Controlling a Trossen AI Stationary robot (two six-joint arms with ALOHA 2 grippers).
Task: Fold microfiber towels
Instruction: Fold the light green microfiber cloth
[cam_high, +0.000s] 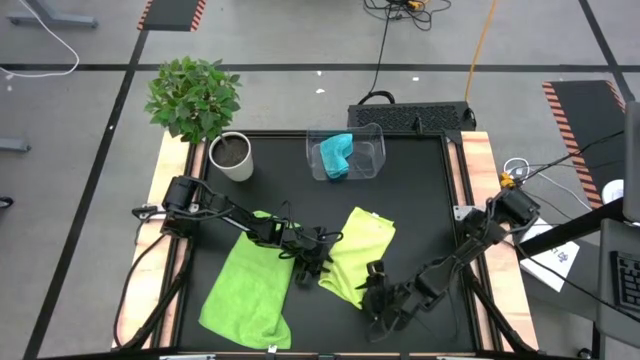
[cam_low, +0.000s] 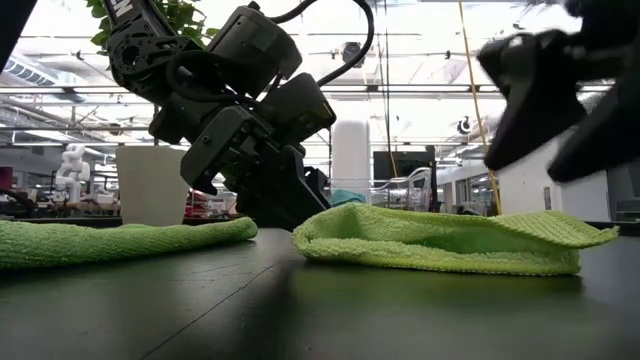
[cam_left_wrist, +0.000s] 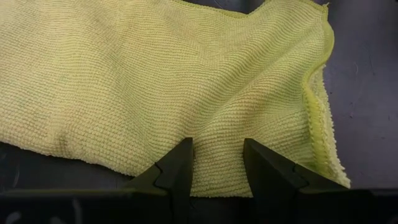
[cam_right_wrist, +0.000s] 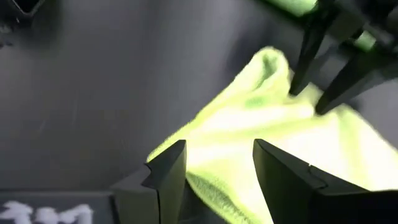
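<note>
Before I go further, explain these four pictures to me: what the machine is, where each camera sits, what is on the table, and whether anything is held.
It is a robot with two dark arms at a black table. One picture looks straight down, one looks level across the tabletop, and two come from cameras on the arms' wrists. On the table lie two green towels: a flat one and a folded one. A blue towel sits in a clear bin beside a potted plant. The left claw is open at the folded towel's edge, fingers over the cloth. The right claw is open just off that towel's near corner. Neither holds anything.
</note>
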